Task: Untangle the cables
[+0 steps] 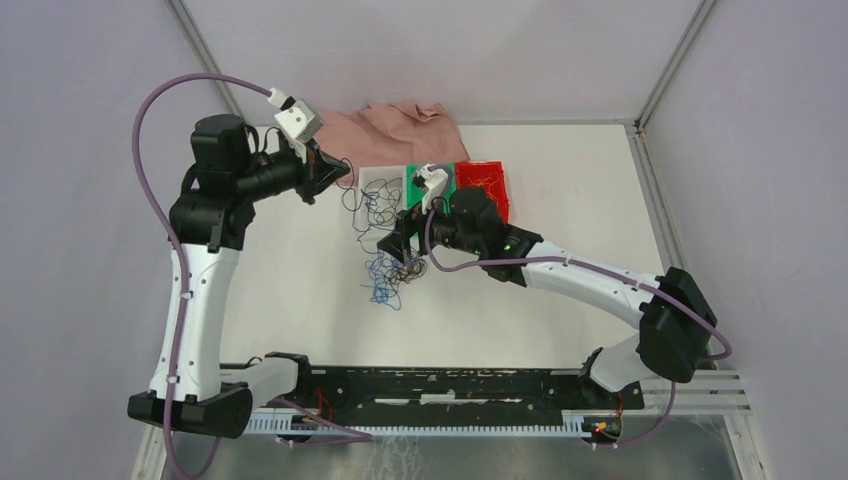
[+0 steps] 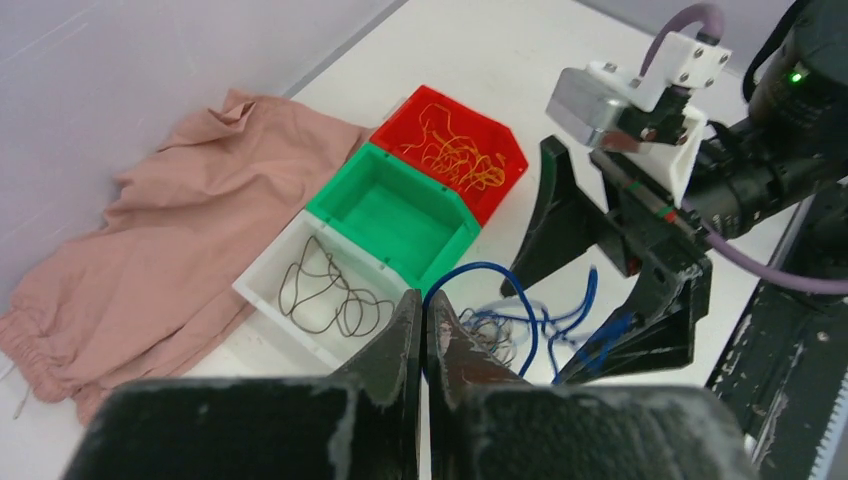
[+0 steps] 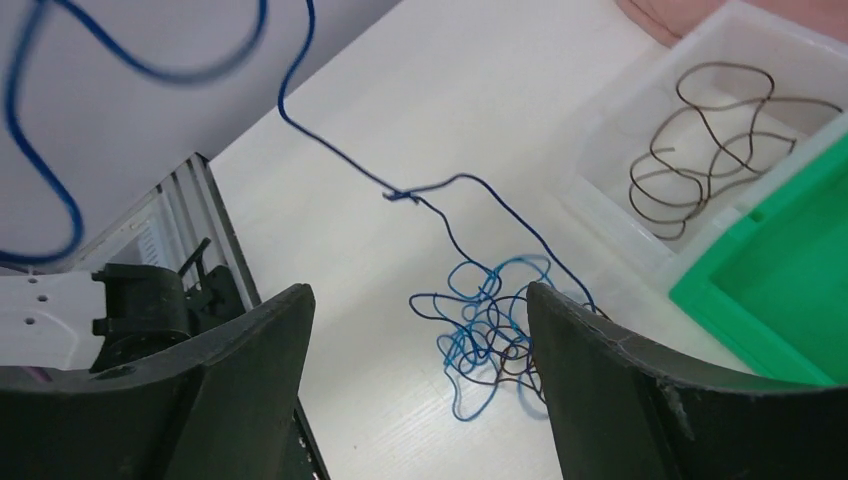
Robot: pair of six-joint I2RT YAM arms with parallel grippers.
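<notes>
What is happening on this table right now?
Two robot arms are untangling thin wires. The left gripper is shut on a blue wire strand and holds it up from the tangle of blue and dark wires on the white table. The right gripper hangs open above that tangle. The white plastic bin holds a dark brown wire, the red bin holds yellow-orange wires, and the green bin is empty.

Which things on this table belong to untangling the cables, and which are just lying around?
Part of the job:
- blue cables in a tangle, a strand pinched in the left hand
- dark cable in the white bin
- orange cables in the red bin
- open right hand

Lying about:
- pink cloth
- empty green bin, likely for sorting
</notes>
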